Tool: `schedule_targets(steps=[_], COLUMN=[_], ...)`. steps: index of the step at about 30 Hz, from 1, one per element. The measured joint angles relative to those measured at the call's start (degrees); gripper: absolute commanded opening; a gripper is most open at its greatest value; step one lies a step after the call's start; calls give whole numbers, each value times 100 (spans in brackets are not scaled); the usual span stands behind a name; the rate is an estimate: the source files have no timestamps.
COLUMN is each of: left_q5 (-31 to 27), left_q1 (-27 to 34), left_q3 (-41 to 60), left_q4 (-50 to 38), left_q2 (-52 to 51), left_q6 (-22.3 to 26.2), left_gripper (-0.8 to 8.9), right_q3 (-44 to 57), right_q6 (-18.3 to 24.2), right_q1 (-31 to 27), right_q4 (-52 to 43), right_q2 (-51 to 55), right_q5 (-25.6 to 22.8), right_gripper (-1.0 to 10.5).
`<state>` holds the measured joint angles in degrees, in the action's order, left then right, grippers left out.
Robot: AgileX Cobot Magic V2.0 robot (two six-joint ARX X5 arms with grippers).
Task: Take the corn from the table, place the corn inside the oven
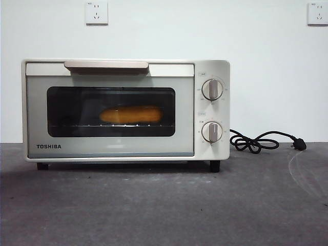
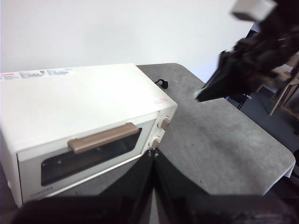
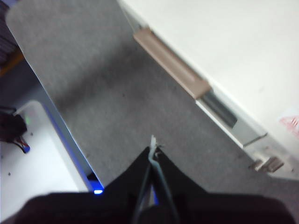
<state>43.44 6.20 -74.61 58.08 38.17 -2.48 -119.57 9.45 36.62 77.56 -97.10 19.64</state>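
The corn [image 1: 131, 114] lies lengthwise on the rack inside the oven [image 1: 110, 147], seen through the dark glass window. The oven door is closed, with its beige handle [image 1: 106, 65] up at the top. The oven stands on the grey table [image 1: 164, 205]. No arm shows in the front view. My left gripper [image 2: 153, 156] is shut and holds nothing, raised above the table in front of the oven [image 2: 79, 102]. My right gripper [image 3: 152, 145] is also shut and holds nothing, high over the table near the oven's knob side [image 3: 243, 51].
The oven's black cord [image 1: 256, 142] lies coiled on the table to the right of the oven. Two wall sockets [image 1: 97, 12] sit on the white wall behind. In the left wrist view the right arm [image 2: 247, 60] hangs dark above the table's far edge [image 2: 280, 158].
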Motion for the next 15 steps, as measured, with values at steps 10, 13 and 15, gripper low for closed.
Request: schedule_targets(steps=[10,13,15], left_q5=[-422,-595,-684], left_q1=[0,0,0], left_q3=[0,0,0], left_q4=[566,688,758], left_q2=[-179,-282,-323], left_q6=[-9,13,39], left_gripper=[-8,-8,-8], right_q3=[1121,1491,1755], right_q6=[66,87,103], right_q1=[7,4,7], right_q4=[2,2,2], right_q2=[546,852,1054], right_q5=[-15,-22,-70], right_gripper=[-8,-8,-8])
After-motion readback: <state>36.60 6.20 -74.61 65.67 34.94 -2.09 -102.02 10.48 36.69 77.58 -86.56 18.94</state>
